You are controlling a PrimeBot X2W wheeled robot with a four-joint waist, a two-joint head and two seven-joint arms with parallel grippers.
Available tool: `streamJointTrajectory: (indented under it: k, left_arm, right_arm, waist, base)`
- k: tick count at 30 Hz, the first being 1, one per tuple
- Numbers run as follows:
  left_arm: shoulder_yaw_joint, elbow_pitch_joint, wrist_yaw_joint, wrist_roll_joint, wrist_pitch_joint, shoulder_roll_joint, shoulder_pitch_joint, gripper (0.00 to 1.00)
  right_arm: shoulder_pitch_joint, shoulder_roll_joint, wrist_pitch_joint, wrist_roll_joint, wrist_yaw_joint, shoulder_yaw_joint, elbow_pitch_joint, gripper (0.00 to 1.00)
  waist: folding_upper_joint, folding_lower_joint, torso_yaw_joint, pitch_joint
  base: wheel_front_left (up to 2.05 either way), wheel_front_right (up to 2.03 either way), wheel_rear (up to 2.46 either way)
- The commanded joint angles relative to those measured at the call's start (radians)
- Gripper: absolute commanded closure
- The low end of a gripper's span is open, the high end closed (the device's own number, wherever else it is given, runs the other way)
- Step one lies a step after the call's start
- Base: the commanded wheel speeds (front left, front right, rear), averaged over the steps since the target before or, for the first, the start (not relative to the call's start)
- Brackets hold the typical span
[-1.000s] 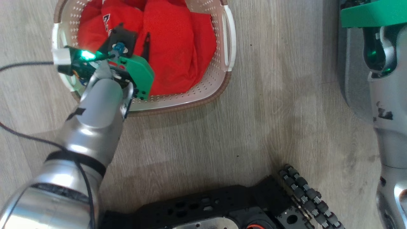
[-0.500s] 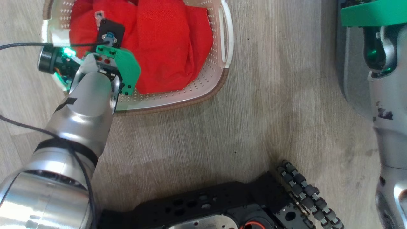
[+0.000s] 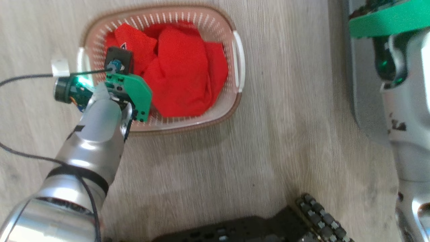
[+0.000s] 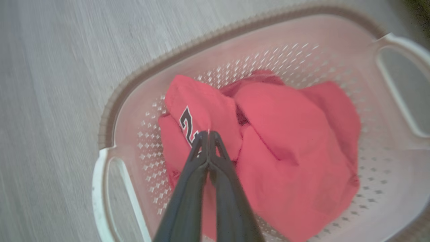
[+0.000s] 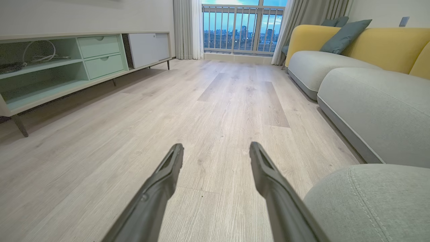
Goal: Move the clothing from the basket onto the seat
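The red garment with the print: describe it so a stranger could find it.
Find the oval cream basket on the wood floor. Of the red clothing inside, it is the piece pinched in the shut left gripper, alone bearing a black-and-white numeral.

A home living room: a long sofa (image 5: 352,77) with yellow backs and a grey-green cushion (image 5: 342,35), a low mint-drawered sideboard (image 5: 84,64), full-length curtains (image 5: 186,28), pale wood-look floor (image 5: 218,111), and what seems a balcony railing (image 5: 242,30) before city towers.

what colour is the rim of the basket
Brown, around the pale basket; clearest in the head view.
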Motion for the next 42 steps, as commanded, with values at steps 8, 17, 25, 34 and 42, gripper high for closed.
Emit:
streamJointTrajectory:
  k: [8, 17, 25, 34, 42]
  left_arm:
    - [0.006, -0.160, -0.027, -0.089, -0.020, 0.016, 0.110, 1.00]
    - [0.016, -0.340, -0.031, -0.124, -0.021, 0.016, 0.207, 1.00]
    - [0.038, -0.511, -0.050, -0.112, -0.021, 0.016, 0.223, 1.00]
    - [0.060, -0.730, -0.066, -0.095, -0.021, 0.016, 0.147, 1.00]
    - [0.045, -0.870, -0.066, -0.079, -0.021, 0.016, 0.042, 1.00]
  right_arm:
    - [0.107, -0.004, -0.006, 0.008, 0.000, 0.034, 0.032, 0.00]
    - [0.212, -0.003, -0.006, 0.015, 0.000, 0.052, 0.094, 0.00]
    - [0.295, 0.008, -0.006, 0.023, 0.000, 0.068, 0.134, 0.00]
    - [0.342, 0.020, -0.006, 0.032, 0.000, 0.086, 0.157, 0.00]
    - [0.365, 0.029, -0.006, 0.036, 0.000, 0.081, 0.163, 0.00]
  waist:
    - [-0.0001, 0.0001, 0.045, -0.222]
    - [-0.0001, 0.0001, 0.081, -0.394]
    - [-0.0001, 0.0001, 0.096, -0.507]
    - [-0.0001, 0.0001, 0.094, -0.568]
    - [-0.0001, 0.0001, 0.089, -0.590]
  base:
    - [0.00, 0.00, 0.00]
    - [0.00, 0.00, 0.00]
    - [0.00, 0.00, 0.00]
    - [0.00, 0.00, 0.00]
    - [0.00, 0.00, 0.00]
